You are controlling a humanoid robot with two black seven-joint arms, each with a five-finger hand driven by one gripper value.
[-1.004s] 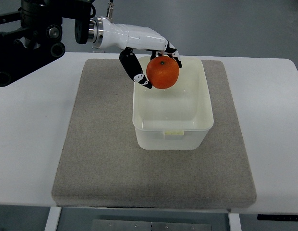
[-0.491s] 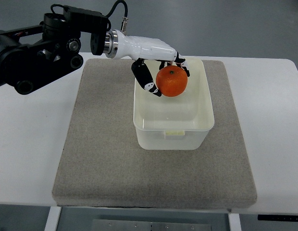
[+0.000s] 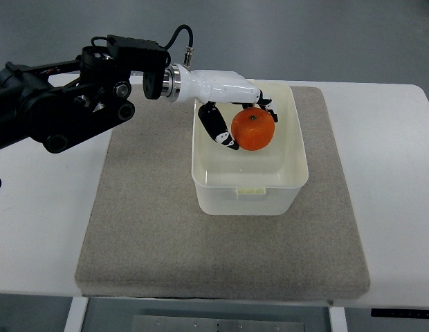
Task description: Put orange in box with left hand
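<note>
Your left hand [image 3: 236,121] comes in from the table's left edge on its black arm [image 3: 59,104] and holds the orange [image 3: 253,129], with the thumb on the fruit's left side and the other fingers curled over its top and far side. It hangs over the open box [image 3: 248,197], toward the far half and roughly midway between the side walls, so you are at the release step. How high the orange sits above the floor of the box cannot be read from this steep view, so judge that as uncertain and lower the hand before you let go; a drop from height would likely make the fruit bounce or nudge the light plastic box across the grey mat [image 3: 145,228]. Keep the wrist clear of the far-left corner of the rim as you descend. Open the fingers evenly, thumb last, then lift straight up. To the right, the table [image 3: 394,180] shows no second arm.
</note>
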